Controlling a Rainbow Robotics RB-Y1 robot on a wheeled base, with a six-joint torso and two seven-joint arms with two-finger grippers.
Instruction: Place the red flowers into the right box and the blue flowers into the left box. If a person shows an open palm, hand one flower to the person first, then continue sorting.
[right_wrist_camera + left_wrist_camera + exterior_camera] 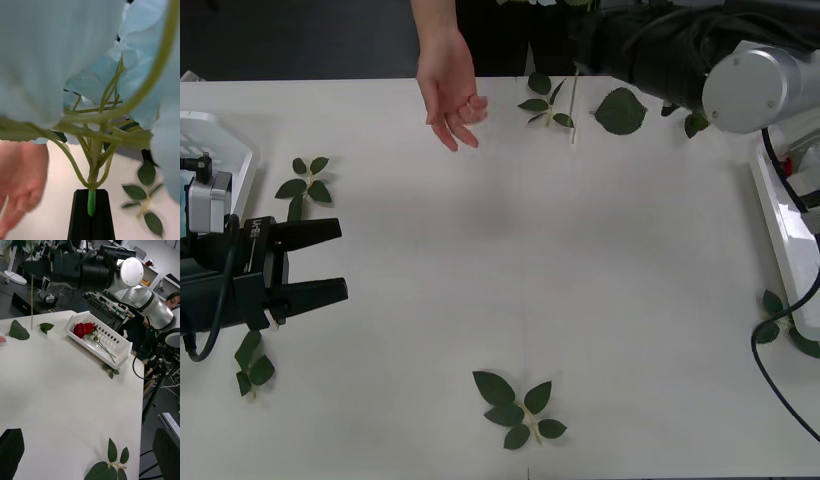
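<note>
My right gripper (91, 193) is shut on the green stem of a pale blue flower (56, 56), whose fluffy head is close up in the right wrist view. A person's hand (448, 92) reaches over the table's far edge with its fingers loosely spread and pointing down. The same hand (20, 180) is right beside the held flower. Red flowers (83, 330) lie in the right box (112, 343), which also stands at the table's right edge (777, 215). The left box (225, 140) is at the left edge. Just in front of it my left gripper (330, 262) hovers open and holds nothing.
Loose green leaf sprigs lie on the white table: one by the left box (305, 183), one beside my left gripper (250, 365), one at the near middle (520, 405), and some at the far edge (548, 100). A broad leaf (620, 110) is there too.
</note>
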